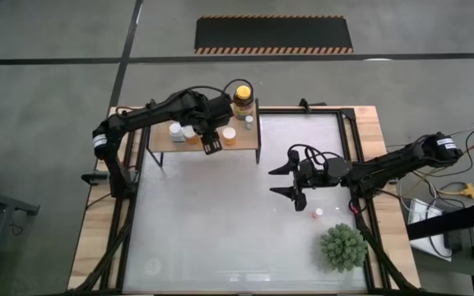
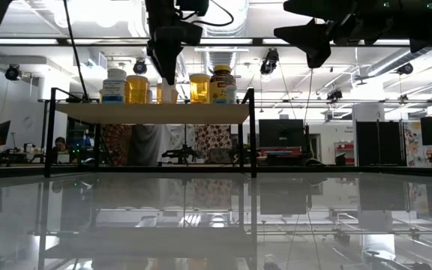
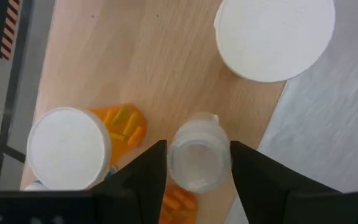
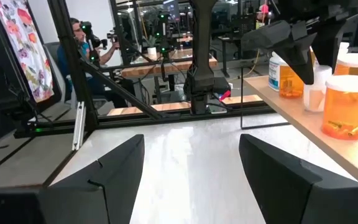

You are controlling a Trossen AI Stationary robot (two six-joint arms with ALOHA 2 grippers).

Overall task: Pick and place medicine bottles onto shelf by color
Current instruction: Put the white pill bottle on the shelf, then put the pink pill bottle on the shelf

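White tabletop (image 1: 220, 222), shelf (image 1: 208, 141) upper centre in my high view. My left gripper (image 3: 194, 168) is over the shelf, fingers straddling a small bottle (image 3: 196, 155) — clamped or just released, I can't tell. Orange bottles (image 3: 124, 124) crowd close; a sloppy lift could knock them off. Right gripper (image 1: 290, 182) waits mid-table, jaws wide apart, one tiny bottle (image 1: 318, 213) left near the plant (image 1: 342, 247).

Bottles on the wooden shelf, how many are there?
6 showing: yellow-capped jar at one corner, small white bottle beside it, orange bottle nearby, clear bottle held in the left gripper, two bottles at the other end. The arm may hide more.
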